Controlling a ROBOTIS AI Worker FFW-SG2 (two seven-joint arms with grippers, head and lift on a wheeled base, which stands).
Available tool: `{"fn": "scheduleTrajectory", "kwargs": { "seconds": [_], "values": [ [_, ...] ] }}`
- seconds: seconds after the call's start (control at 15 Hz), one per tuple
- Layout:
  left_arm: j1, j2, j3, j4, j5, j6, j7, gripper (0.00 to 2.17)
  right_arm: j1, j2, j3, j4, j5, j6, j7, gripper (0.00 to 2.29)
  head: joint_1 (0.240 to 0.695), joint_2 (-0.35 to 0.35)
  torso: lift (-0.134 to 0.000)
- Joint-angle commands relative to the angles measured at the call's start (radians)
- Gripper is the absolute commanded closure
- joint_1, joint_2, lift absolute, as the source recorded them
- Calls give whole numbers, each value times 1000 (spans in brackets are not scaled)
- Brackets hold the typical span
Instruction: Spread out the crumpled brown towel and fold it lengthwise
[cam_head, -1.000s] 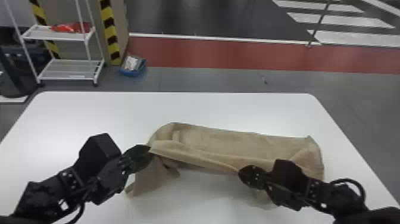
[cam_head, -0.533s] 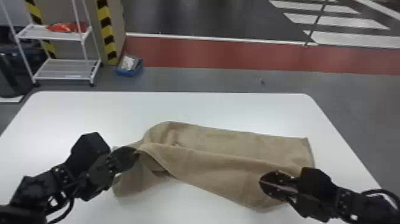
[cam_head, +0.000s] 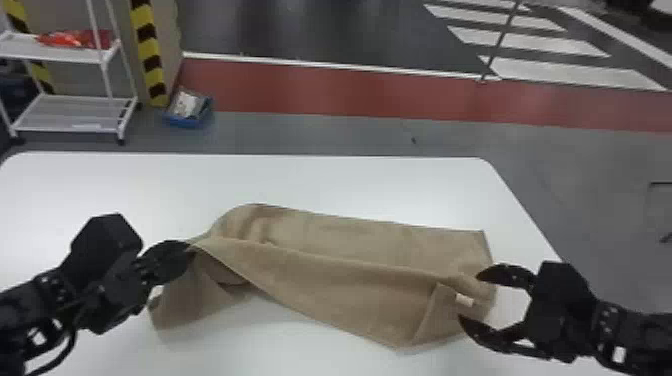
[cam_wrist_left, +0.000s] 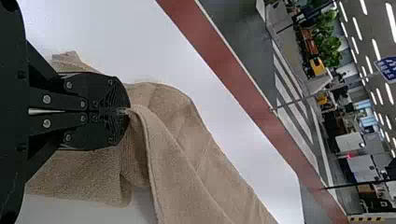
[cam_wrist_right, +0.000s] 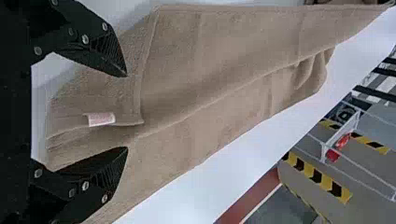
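Has drawn the right pincer (cam_head: 468, 296) to the right and spread it wide since the earlier frame, with no cloth clasped. Has the left pincer (cam_head: 186, 248) clenched on the left end of the brown towel (cam_head: 345, 235). Can be found across the middle of the desk (cam_head: 310, 176), long axis running left to right, slanting slightly nearer at the right. Probably hinges next on the folded-back flap (cam_wrist_right: 100, 91) with its small label (cam_wrist_right: 101, 119): lies just left of the right pincer, in line with the gap between its tips, and well apart from the left one. Cannot tell of any touch between flap and fingers. Offers little room rightward, close to the desk's right edge, but more beyond the towel's far edge. Looks only partly spread, with folds at the left; likely calls for a fresh grip at the right.
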Motion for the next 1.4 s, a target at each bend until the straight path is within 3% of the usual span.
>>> {"fn": "scheduleTrajectory", "kwargs": {
  "seconds": [0.0,0.2,0.4,0.53,0.8,1.0,1.27,1.33],
  "values": [
    [1,-1,-9,2,-1,0,1,2145,-34,-13,-27,69,-22,30,4,215,695,-240,-124],
    [10,-4,-15,-5,-3,0,-2,2145,-97,-8,-19,162,-44,55,6,286,695,-275,-124],
    [27,-3,-12,-18,-3,0,-2,2145,-185,-5,-13,251,-95,125,70,478,695,-288,-124],
    [41,-3,-6,-28,-3,-3,-2,2145,-203,-1,-18,257,-133,156,133,802,695,-283,-124],
    [49,-1,0,-38,-3,-10,-2,2145,-203,-2,-91,253,-245,159,198,1787,695,-259,-124],
    [49,-1,0,-44,-3,-10,-4,2145,-211,-10,-127,256,-265,156,195,2051,695,-275,-124],
    [49,-1,9,-61,-3,-10,-7,2145,-225,-5,-163,253,-309,156,167,2054,695,-292,-124],
    [47,-3,11,-59,-4,-7,-5,2145,-232,-5,-177,248,-323,150,132,2054,695,-296,-124]
  ]
}}
